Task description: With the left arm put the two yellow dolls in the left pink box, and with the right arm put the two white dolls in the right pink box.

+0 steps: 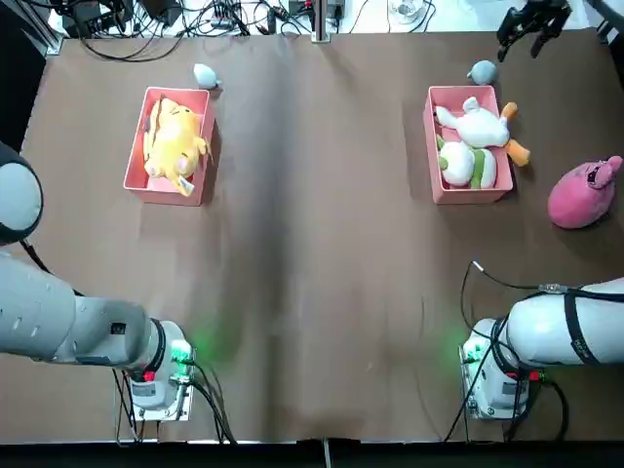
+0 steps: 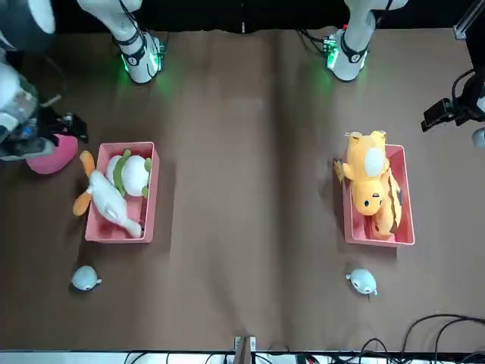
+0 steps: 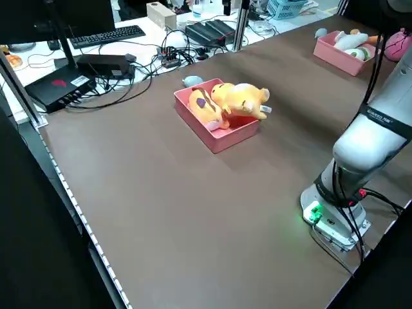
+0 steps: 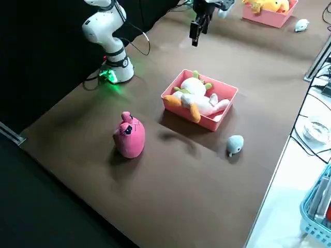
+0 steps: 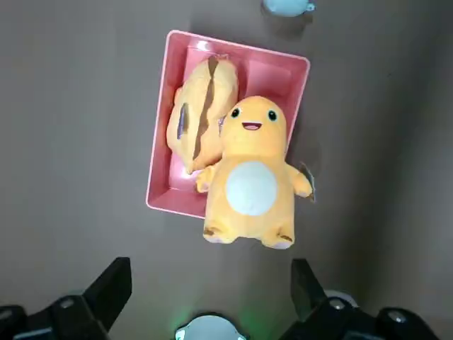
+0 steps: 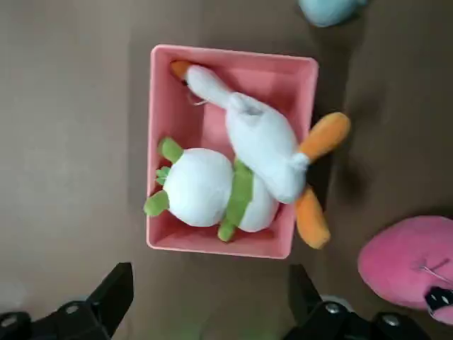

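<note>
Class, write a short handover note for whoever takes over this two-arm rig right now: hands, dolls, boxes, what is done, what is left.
Left hand: open, empty, high above the left pink box.
Right hand: open, empty, high above the right pink box.
Two yellow dolls lie in the left box; one overhangs its rim.
Two white dolls lie in the right box; the duck's orange feet hang over its rim.
Done: all four dolls boxed.
Left: nothing obvious.

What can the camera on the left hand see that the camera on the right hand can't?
Only the left wrist view shows the two yellow dolls in the left pink box. Only the right wrist view shows the two white dolls in the right pink box, plus a pink plush toy. Both show a small blue-grey toy beside the box, and brown table.
</note>
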`<state>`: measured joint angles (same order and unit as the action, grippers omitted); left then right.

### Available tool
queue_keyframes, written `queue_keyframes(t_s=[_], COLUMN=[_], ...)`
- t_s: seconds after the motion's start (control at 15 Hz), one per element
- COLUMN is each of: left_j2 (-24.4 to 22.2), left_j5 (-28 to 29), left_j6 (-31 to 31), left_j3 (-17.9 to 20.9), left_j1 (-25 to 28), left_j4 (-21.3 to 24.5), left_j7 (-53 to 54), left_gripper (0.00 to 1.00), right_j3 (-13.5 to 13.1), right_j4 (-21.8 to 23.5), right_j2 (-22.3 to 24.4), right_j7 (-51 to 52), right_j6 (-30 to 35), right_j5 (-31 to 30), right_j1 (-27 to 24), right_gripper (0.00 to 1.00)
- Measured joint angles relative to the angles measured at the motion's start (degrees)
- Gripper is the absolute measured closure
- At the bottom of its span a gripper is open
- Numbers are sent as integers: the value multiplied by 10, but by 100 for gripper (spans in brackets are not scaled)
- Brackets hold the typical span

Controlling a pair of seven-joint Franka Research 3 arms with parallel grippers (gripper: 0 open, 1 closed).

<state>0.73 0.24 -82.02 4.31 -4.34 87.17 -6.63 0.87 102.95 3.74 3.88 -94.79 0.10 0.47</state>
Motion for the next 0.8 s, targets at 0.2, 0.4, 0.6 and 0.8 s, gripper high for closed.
queue_keyframes(t_s=[0.2, 0.4, 0.6, 0.8], left_j2=[-5, -6, -6, -4], left_j5=[-1, -1, -2, -2], left_j6=[0, 0, 0, -3], left_j3=[8, 10, 8, 2], left_j1=[-11, -11, -17, -19], left_j4=[0, 1, 5, 8], left_j7=[-2, -2, -2, -5], left_gripper=[0, 0, 0, 0], right_j3=[0, 0, 1, 8], right_j4=[-43, -91, -109, -111], right_j2=[2, -16, -33, -36], right_j7=[0, 0, 0, 0], right_j6=[11, 12, 40, 55], right_j5=[1, 0, 0, 0], right_j1=[-24, -31, -37, -34], right_gripper=[3, 2, 1, 1])
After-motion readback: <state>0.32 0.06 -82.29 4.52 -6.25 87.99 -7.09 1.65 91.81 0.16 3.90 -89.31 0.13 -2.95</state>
